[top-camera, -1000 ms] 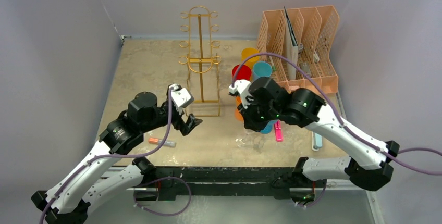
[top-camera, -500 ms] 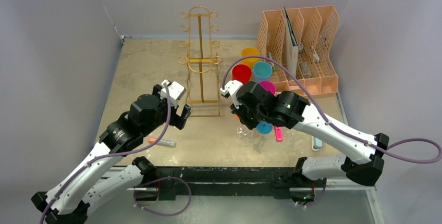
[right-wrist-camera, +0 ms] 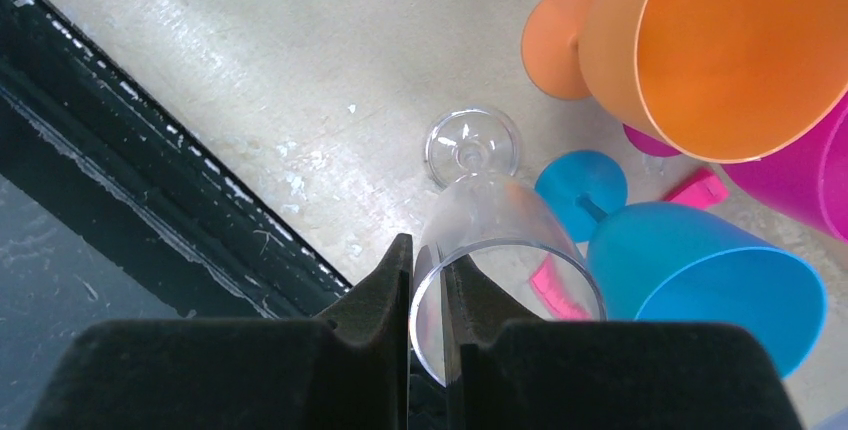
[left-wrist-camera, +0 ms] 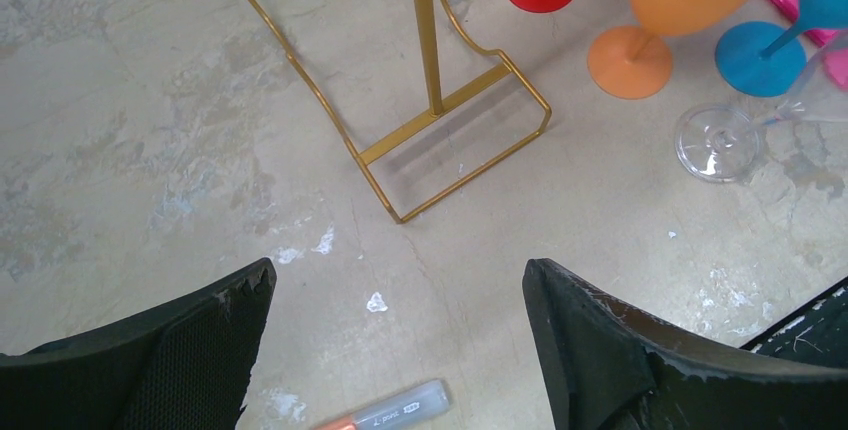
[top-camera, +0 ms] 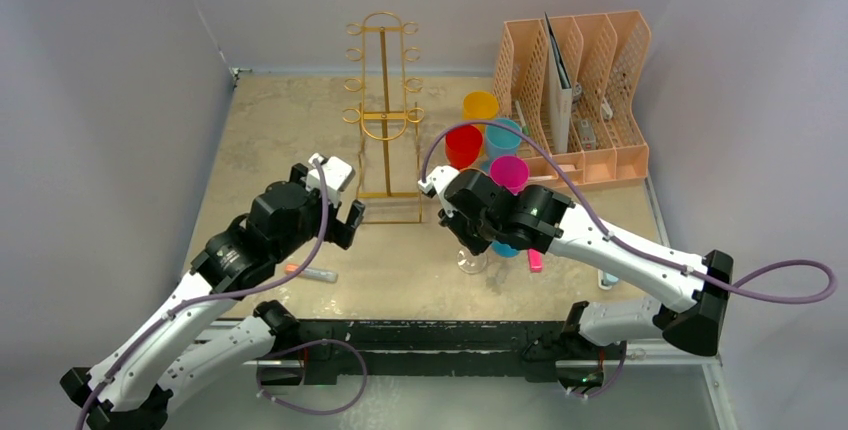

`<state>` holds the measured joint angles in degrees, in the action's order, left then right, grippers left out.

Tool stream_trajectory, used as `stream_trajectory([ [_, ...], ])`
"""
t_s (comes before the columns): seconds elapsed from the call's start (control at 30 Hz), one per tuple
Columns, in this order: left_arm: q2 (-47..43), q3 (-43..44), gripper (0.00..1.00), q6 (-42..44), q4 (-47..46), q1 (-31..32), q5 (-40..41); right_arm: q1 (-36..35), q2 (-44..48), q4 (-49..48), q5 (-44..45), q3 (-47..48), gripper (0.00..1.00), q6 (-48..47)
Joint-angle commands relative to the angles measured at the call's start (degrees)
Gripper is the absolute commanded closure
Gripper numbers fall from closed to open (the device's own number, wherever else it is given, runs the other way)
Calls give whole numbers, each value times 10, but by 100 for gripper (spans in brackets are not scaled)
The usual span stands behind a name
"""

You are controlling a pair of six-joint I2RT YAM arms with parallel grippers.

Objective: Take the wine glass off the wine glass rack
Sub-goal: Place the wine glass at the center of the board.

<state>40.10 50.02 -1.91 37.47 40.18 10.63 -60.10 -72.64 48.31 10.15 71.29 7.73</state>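
The clear wine glass is off the rack, and my right gripper is shut on its rim, one finger inside the bowl and one outside. Its foot sits at or just above the tabletop; I cannot tell which. In the top view the wine glass shows faintly under my right gripper. The gold wire wine glass rack stands at the back centre with bare hooks. My left gripper hangs open over bare table in front of the rack's base.
Coloured plastic goblets stand right of the rack: red, yellow, teal, magenta. A peach file organiser fills the back right. A grey-and-orange marker lies near the left arm. The table's black front edge is close to the glass.
My right arm has moved lower, keeping the glass in its grip. My left gripper has drawn back slightly from the rack base and stayed open.
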Motion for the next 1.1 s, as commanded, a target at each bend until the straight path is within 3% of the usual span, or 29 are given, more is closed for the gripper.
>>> stream_trajectory([
  [0.0, -21, 10, 7, 4, -20, -2, -2, -2, -2, -24, 34, -1, 100, 7],
  [0.2, -33, 2, 5, 15, -22, -2, 3, -1, -5, -15, 58, 6, 87, 12],
  [0.3, -34, 2, 4, 33, -24, -2, 2, -1, -2, -11, 61, 16, 67, 15],
  [1.07, -14, 20, 0, 27, -17, -2, 40, -1, 42, 13, 64, 76, 49, 8],
])
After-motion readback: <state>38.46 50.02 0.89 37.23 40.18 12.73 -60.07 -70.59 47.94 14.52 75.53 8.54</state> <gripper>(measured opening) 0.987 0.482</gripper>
